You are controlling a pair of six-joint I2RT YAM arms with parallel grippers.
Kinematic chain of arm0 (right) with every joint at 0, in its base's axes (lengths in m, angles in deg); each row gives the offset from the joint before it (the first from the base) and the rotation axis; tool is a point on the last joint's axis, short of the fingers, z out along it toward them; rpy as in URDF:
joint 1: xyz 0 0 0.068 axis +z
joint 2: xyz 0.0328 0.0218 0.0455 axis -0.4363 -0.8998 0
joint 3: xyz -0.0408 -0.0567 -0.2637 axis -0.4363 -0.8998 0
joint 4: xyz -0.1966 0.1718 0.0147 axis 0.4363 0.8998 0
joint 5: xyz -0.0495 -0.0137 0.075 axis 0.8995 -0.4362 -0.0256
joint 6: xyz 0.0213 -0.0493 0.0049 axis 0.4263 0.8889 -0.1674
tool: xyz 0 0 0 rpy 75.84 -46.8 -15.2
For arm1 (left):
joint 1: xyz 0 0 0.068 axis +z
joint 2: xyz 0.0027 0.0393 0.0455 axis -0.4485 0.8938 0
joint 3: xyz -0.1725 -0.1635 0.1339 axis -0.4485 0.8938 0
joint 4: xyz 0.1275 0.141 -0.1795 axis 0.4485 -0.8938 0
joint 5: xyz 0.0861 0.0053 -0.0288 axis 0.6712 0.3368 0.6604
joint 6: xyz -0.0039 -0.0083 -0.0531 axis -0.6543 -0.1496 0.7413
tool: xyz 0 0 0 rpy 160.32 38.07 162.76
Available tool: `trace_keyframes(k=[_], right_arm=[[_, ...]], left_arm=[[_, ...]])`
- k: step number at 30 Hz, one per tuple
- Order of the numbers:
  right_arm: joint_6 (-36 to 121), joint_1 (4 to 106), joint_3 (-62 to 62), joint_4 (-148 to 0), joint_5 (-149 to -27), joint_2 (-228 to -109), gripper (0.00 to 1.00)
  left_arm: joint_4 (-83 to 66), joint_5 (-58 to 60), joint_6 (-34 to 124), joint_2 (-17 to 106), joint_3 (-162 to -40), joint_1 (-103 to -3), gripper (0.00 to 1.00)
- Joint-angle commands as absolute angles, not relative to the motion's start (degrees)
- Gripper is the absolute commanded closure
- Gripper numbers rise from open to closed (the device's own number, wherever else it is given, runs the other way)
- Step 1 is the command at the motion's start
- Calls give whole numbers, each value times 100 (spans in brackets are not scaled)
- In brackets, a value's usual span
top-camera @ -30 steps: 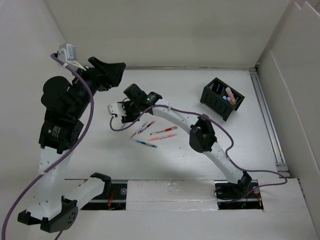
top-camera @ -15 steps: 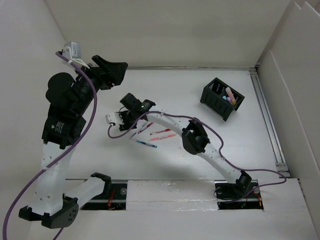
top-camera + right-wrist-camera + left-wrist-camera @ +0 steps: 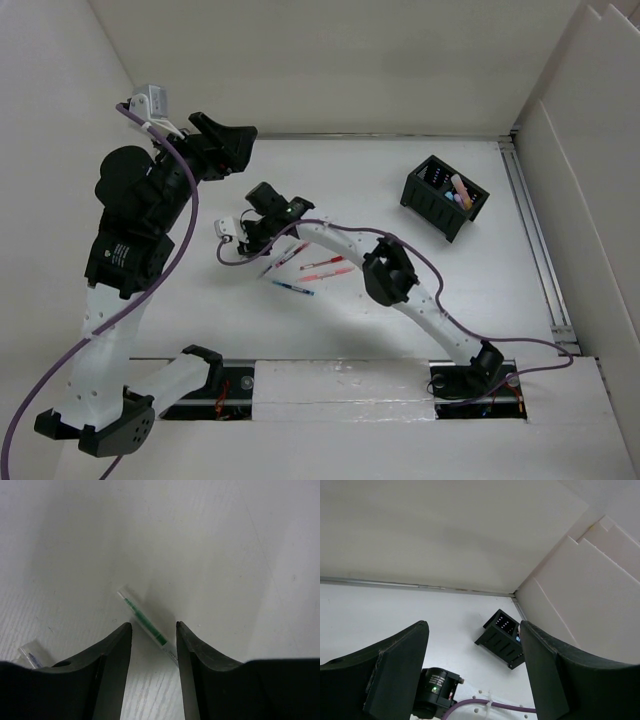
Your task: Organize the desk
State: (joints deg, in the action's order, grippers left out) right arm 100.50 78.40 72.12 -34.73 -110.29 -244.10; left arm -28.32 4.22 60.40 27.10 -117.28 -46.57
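The desk [image 3: 400,300] is a white tabletop between white walls. Several pens lie at its middle: two red ones [image 3: 328,264], a blue one [image 3: 293,288] and another [image 3: 290,254] by my right gripper. My right gripper [image 3: 258,232] is open and low over the desk. In the right wrist view its jaws [image 3: 153,626] stand on either side of a clear pen with green ink [image 3: 145,622], not closed on it. My left gripper [image 3: 235,140] is open and empty, raised at the back left; its jaws [image 3: 472,630] hold nothing.
A black slotted organizer box [image 3: 445,197] with a few items in it stands at the back right, also in the left wrist view [image 3: 502,640]. A second pen's end [image 3: 31,655] shows at the left of the right wrist view. A metal rail [image 3: 535,240] runs along the right wall.
My right gripper has shifted slightly left and down towards the pens. My left gripper has barely moved and stays open.
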Motion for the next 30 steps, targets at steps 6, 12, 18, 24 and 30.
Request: trace_keyframes(k=[6,12,18,24,30], right_arm=[[10093,7483,6890,-2999,-11376,-24464,62],[10322,7483,6441,-2832,-11042,-24050,75],[10402,7483,6248,-2594,-10884,-23848,74],[10393,7430,6283,-2603,-10822,-23953,70],[10419,7430,6037,-2980,-11121,-23857,91]], left_arm=[[-2663,805,5739,2533,-11829,-4686,31],[-2654,1077,5668,2419,-11785,-4686,31],[-2531,1086,5694,2331,-11610,-4686,31],[-2496,990,5747,2357,-11548,-4686,31],[-2575,990,5747,2322,-11478,-4686,31]])
